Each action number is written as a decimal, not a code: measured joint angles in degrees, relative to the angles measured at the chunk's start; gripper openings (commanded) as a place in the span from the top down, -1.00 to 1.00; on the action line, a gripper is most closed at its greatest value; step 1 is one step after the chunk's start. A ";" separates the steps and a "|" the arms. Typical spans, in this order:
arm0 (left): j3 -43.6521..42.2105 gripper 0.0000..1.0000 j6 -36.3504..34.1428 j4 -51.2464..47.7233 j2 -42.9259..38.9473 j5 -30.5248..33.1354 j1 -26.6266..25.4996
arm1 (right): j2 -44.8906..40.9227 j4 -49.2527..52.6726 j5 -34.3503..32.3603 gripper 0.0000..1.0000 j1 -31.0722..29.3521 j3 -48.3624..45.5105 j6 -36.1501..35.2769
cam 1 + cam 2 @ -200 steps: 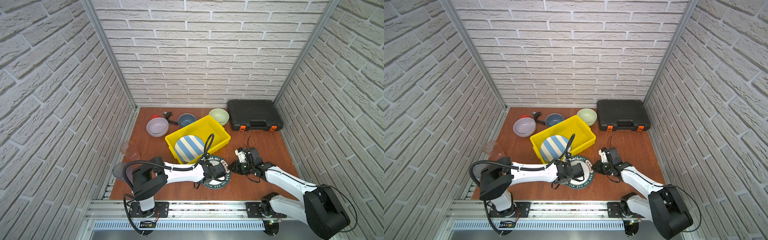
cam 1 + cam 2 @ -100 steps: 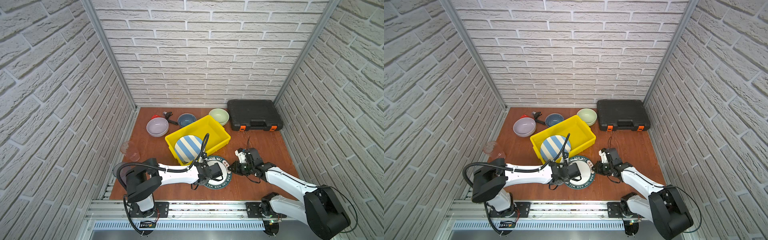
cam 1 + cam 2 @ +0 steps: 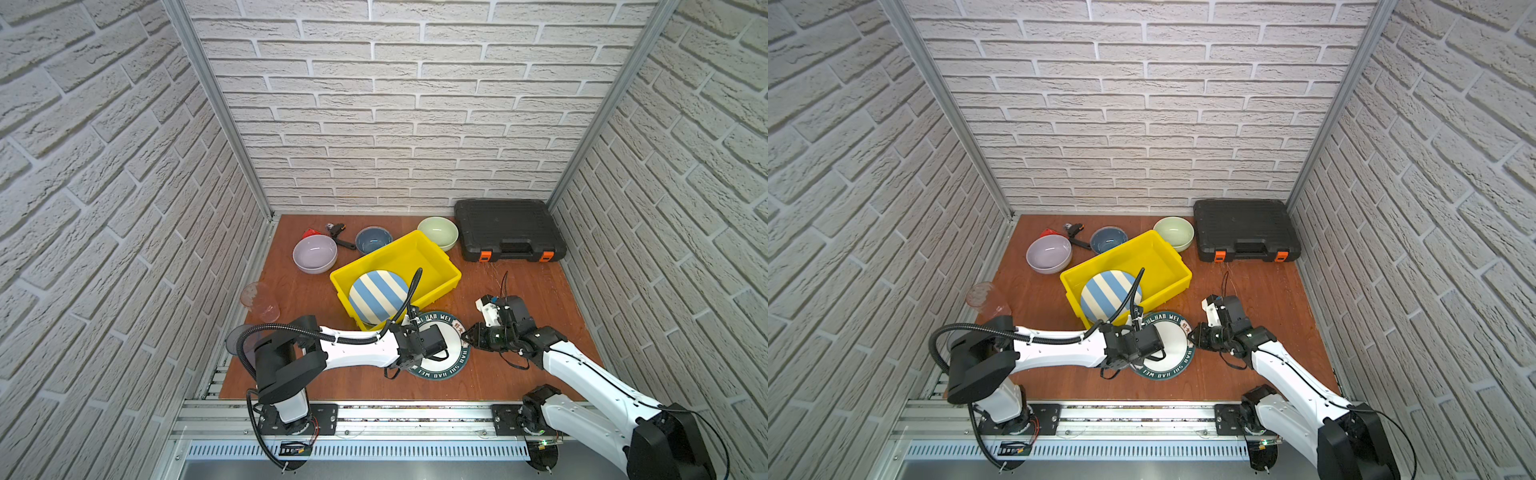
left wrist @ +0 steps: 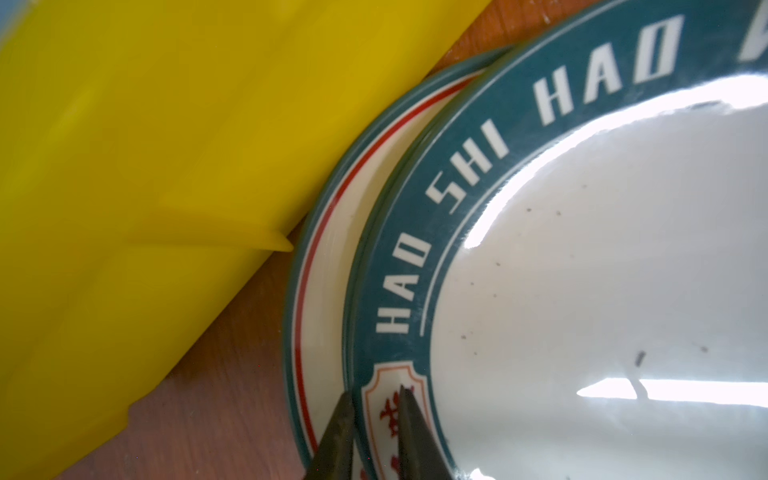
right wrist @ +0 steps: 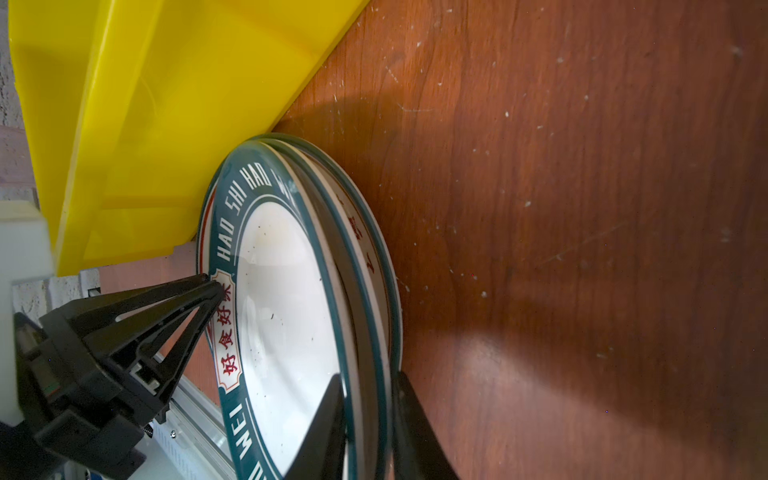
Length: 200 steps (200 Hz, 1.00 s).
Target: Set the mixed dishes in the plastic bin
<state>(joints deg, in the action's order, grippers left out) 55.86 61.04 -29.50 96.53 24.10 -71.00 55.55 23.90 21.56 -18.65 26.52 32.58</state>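
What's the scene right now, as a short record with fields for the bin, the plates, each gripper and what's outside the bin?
yellow bin: holds only the striped plate, tilted
stack: three printed plates on the table, against the bin's near wall
left gripper: shut on the top printed plate at its rim
right gripper: shut on the printed plates' opposite rim, two between its jaws
outside bin: lilac bowl, dark-blue bowl, pale-green bowl, pink tumbler

The lowest printed plate shows only a rim sliver under the upper plates
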 measured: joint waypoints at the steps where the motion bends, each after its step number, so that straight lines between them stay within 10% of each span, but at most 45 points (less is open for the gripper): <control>1: 0.00 0.59 0.00 0.04 0.02 -0.02 0.00 | -0.02 0.13 -0.04 0.54 0.00 0.09 -0.02; 81: 0.24 0.60 -0.92 1.20 0.31 -1.03 0.20 | -1.79 8.57 -3.41 0.27 0.00 4.87 -3.04; 200: 0.31 0.61 -1.05 1.33 0.33 -1.53 0.66 | -0.70 8.57 -1.09 0.51 0.00 5.88 -2.99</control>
<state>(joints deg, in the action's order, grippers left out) 56.16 59.99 -28.16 96.86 22.57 -70.35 54.85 32.47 20.47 -18.65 32.40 29.58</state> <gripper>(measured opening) 0.198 0.255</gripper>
